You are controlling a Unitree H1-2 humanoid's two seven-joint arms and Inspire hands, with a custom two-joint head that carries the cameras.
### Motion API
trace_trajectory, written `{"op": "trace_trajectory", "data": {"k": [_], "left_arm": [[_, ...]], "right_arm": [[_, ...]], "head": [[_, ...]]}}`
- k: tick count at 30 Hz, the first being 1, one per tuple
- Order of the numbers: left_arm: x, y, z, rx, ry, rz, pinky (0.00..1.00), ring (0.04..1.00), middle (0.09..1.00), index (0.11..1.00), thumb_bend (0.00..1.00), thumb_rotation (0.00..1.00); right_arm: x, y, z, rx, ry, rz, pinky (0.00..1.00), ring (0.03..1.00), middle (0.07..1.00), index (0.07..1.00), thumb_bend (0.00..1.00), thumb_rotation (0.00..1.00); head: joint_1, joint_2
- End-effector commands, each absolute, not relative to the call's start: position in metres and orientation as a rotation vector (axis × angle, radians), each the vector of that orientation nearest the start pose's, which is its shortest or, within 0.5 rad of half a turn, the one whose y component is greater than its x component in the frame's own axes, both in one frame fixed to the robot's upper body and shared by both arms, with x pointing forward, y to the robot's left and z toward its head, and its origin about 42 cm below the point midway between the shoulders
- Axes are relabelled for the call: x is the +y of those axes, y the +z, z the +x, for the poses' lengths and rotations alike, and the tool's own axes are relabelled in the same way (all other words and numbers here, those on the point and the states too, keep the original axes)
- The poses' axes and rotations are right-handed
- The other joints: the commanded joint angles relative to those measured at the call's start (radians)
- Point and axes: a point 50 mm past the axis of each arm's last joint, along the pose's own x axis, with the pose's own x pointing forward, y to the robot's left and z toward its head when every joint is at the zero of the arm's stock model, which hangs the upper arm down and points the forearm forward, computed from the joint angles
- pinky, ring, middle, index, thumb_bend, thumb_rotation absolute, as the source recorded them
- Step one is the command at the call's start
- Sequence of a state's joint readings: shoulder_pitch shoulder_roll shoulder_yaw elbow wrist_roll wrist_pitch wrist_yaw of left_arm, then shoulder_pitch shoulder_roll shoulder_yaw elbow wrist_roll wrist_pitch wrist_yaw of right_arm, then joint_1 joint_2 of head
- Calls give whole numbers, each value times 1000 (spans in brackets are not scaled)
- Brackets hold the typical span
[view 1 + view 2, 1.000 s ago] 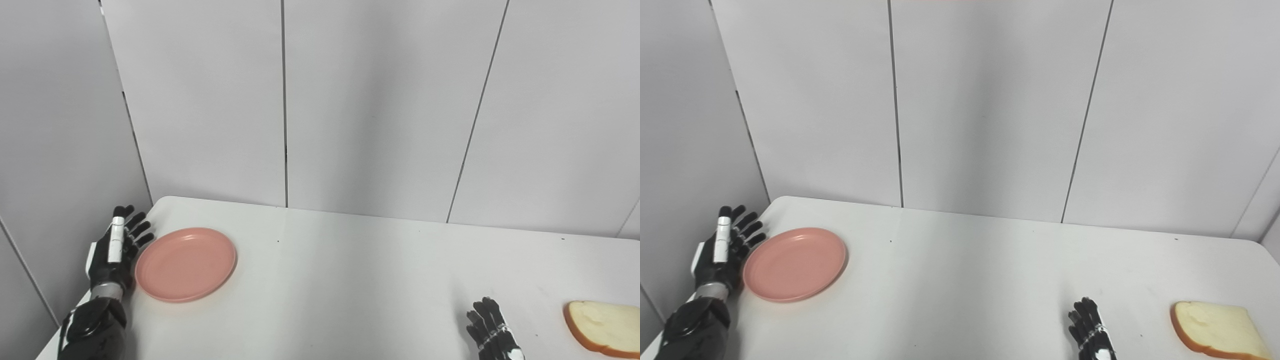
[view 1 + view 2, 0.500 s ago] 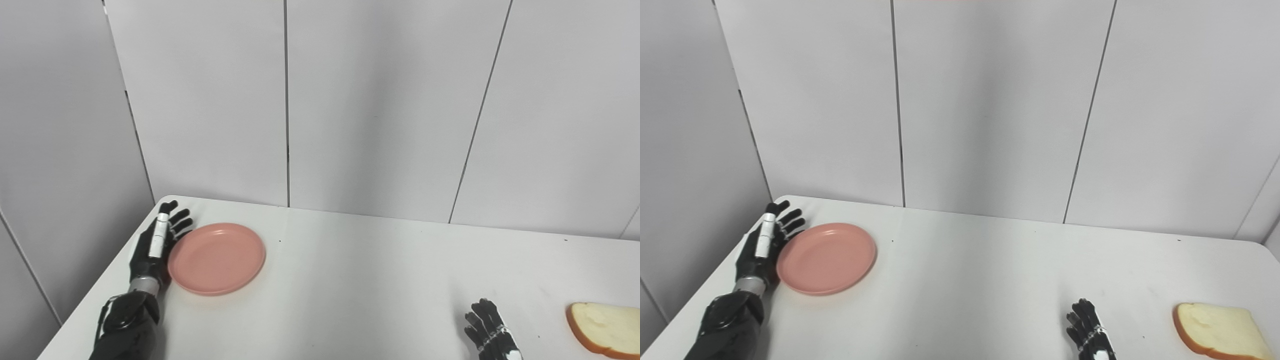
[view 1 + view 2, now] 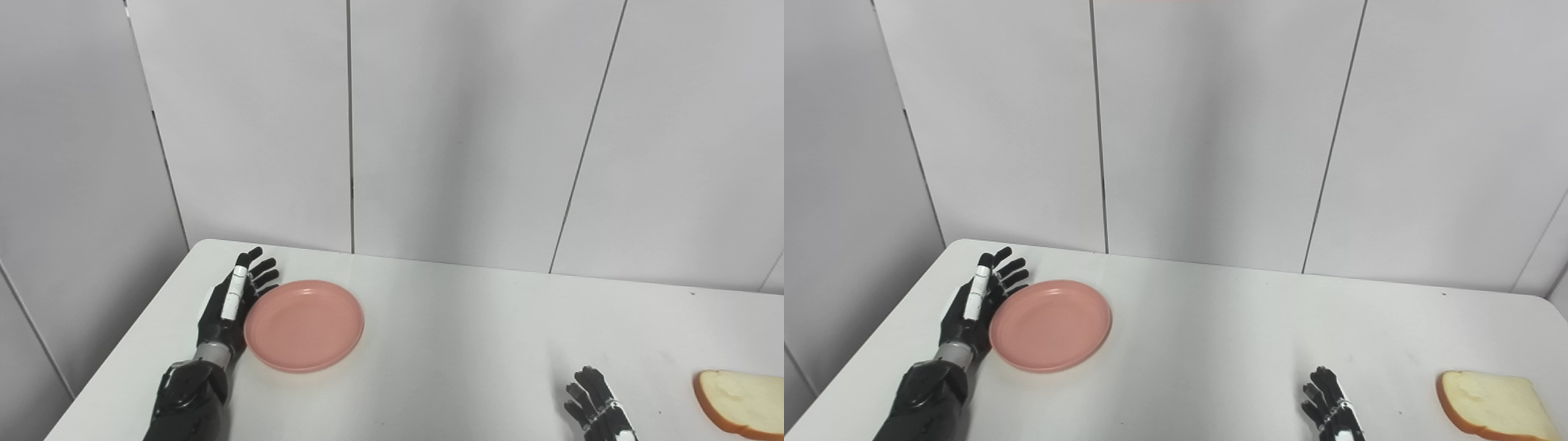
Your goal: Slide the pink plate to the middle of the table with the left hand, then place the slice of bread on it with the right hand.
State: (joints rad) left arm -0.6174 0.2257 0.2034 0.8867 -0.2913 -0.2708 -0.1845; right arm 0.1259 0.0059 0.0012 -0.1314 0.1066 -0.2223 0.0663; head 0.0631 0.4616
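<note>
In your left eye view, a round, shallow pink plate [image 3: 304,325] with a low raised rim lies flat on the white table [image 3: 441,318], its face bare. Your left hand [image 3: 231,306] stands edge-on against the plate's left rim, fingers straight and apart, holding nothing. Well to the plate's right, near the bottom edge, your right hand [image 3: 597,411] rests with fingers spread, and farther right lies a slice of bread [image 3: 741,402], pale with a brown crust. In your right eye view, the plate [image 3: 1050,324] sits left of the table's middle, with the bread [image 3: 1491,405] far to the plate's right.
</note>
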Motion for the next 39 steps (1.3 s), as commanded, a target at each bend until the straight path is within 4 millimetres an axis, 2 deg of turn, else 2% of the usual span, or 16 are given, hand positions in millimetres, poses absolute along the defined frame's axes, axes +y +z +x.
{"op": "trace_trajectory", "data": {"k": [1,4,7,13,15,17,21,31,39], "left_arm": [[300,116,462,-25,-5,-165,722,810,808,847,902,824],[292,117,462,-22,-37,-171,724,810,812,853,912,822],[285,117,462,-23,-67,-171,736,822,820,870,893,839],[267,110,460,10,-100,-184,756,812,806,854,884,836],[266,109,459,13,-105,-183,757,812,808,856,880,839],[259,106,458,24,-120,-184,761,816,809,856,884,840],[245,103,454,40,-148,-194,753,816,814,857,910,835],[211,103,444,60,-194,-221,782,833,821,873,916,844],[187,104,438,81,-219,-225,764,822,802,871,952,846]], "right_arm": [[-215,76,214,-70,-1,104,875,888,906,891,832,996],[-209,78,214,-74,0,108,857,876,893,881,837,974],[-204,79,214,-76,5,108,836,872,885,873,840,943],[-188,82,216,-78,6,89,805,857,876,870,860,920],[-185,83,216,-80,6,85,802,858,877,870,862,919],[-178,84,216,-79,4,86,809,856,875,866,854,918],[-167,86,216,-78,2,84,817,859,875,871,830,921],[-150,91,216,-94,13,43,860,886,895,892,778,959],[-138,96,218,-134,27,1,863,888,912,902,691,994]], "head": [[1,0],[-57,14],[-82,19],[-174,33],[-186,34],[-237,42],[-280,50],[-336,70],[-384,87]]}}
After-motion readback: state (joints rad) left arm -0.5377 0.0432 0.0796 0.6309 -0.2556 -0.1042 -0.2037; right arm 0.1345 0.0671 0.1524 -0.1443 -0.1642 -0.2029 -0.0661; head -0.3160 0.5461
